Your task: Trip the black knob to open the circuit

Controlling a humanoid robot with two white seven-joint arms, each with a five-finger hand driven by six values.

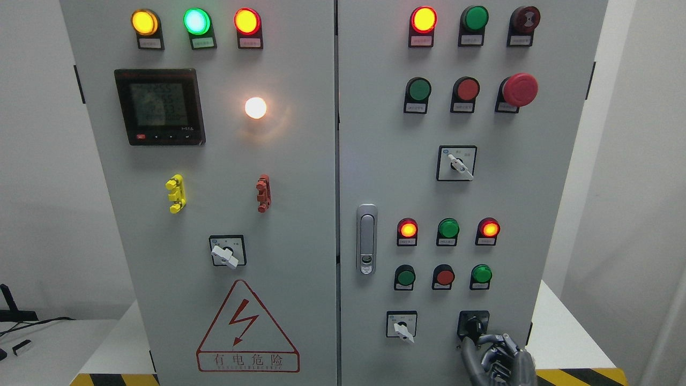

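- the black knob [472, 324] sits at the bottom right of the right door [536, 177] of the grey cabinet, last thing in the lowest row, just right of a white-handled selector switch [402, 326]
- the right hand [496, 358] comes up from the bottom edge right under it, dark metal fingers [490, 340] curled, the top ones reaching the lower edge of the knob
- honestly can't tell if the fingers are actually gripping the knob or just resting against it, the contact spot is too dark and small
- no left hand showing anywhere
- the knob itself is a black rotary handle on a black square plate, hard to read which way it points
- the cabinet is shut, both doors closed, silver latch handle [366, 238] near the seam on the right door
- above the knob there's a row of green, red, green buttons, and over that a row of lamps with the two red ones lit
- left door [300, 214] has a digital meter [159, 106], a glowing white lamp [255, 108] and a red high-voltage warning triangle [247, 327]
- cabinet stands on a white desk [568, 338] with yellow-black hazard tape on the front edge
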